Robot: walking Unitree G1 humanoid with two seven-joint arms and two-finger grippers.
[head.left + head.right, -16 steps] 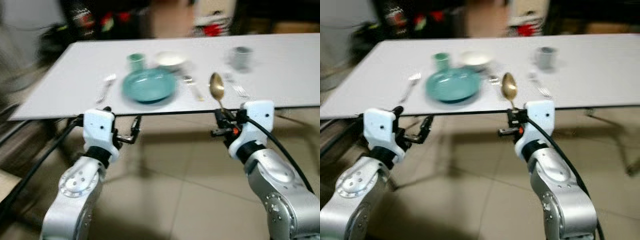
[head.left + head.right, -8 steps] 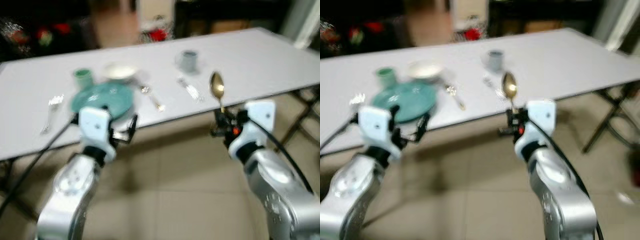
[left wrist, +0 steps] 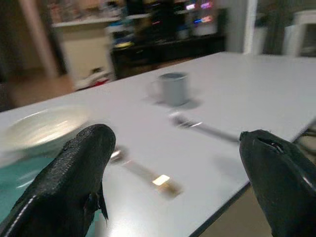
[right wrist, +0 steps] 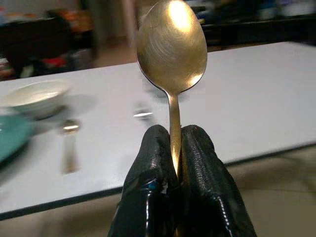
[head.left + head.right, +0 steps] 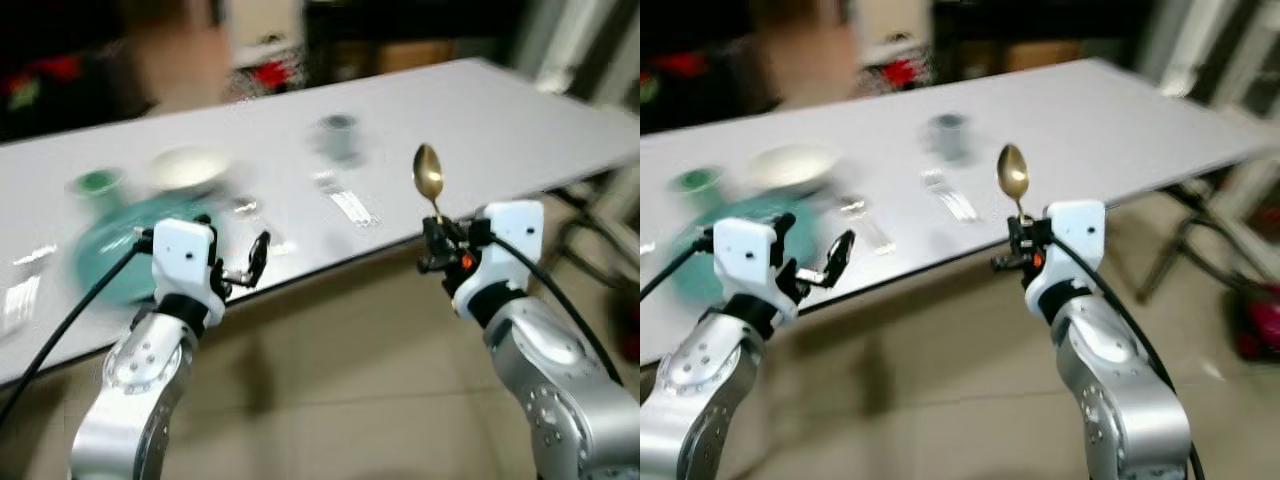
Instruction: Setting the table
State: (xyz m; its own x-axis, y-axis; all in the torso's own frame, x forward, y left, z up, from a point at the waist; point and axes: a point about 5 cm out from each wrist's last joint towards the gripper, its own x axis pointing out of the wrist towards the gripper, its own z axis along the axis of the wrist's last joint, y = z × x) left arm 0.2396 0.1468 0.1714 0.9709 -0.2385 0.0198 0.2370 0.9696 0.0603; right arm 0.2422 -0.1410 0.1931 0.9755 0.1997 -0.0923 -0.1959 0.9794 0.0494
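Note:
My right gripper is shut on a gold spoon that it holds upright, bowl up, just short of the white table's front edge. The spoon's bowl rises above the pinched fingers. My left gripper stands open at the table's near edge, with nothing between its fingers. On the table sit a teal plate, a white bowl, a green cup, a grey mug, a fork and a second spoon.
Another fork lies left of the teal plate. Folding table legs stand under the right end, over a tiled floor. Dark shelving and clutter line the wall behind the table. The eye views are motion-blurred.
The whole picture has swung: the camera turned right, sliding the plate and cups leftward in view. My right gripper still holds the spoon upright; both arms keep their pose.

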